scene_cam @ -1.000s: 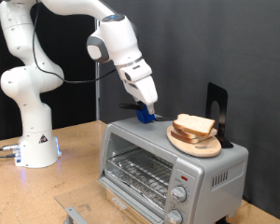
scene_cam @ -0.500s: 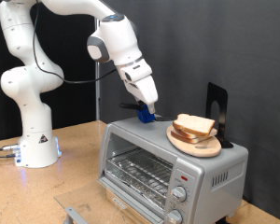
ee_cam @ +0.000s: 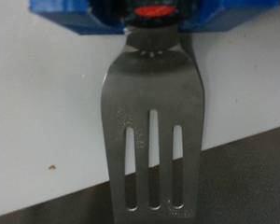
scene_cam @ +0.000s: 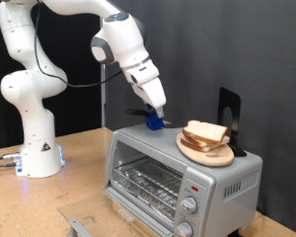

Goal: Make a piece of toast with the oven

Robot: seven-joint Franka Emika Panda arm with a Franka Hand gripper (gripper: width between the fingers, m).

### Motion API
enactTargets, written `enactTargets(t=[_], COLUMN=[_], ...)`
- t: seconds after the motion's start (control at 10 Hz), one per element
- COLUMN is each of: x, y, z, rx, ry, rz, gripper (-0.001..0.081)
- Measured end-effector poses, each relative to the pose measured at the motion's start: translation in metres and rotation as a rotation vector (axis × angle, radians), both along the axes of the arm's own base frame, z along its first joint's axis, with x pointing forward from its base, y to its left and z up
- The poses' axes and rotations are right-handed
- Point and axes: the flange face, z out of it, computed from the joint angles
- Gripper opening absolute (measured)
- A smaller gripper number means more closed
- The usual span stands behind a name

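The piece of toast was seen lying on a round wooden plate, which was set on the roof of the oven, towards the exterior view's right. A second slice appeared to be stacked beneath the upper one, though this could not be made out with certainty. The oven's glass door was open, and a wire rack was visible inside; two round knobs and a red mark were placed on the front panel at the exterior view's right. A black upright stand was positioned behind the plate.

The gripper was held just above the oven's roof, to the exterior view's left of the plate and apart from the toast. A blue block was seen at its tips. In the wrist view, a slotted metal spatula was shown extending from a blue holder with a red dot, over a pale surface. Whether the fingers were spread or pressed together could not be told. The oven was stood on a wooden table, beside the arm's white base.
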Motion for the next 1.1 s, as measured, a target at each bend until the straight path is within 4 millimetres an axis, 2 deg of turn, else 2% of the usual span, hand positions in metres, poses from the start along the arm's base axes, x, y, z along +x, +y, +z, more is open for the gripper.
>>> enactTargets(t=[0.7,1.1], x=[-0.011,-0.014], y=[0.013,0.013], z=[-0.021,-0.026], rx=[-0.03,-0.027], ry=[0.008,0.024], rz=[-0.009,-0.027], gripper=[0.0803,0.0803])
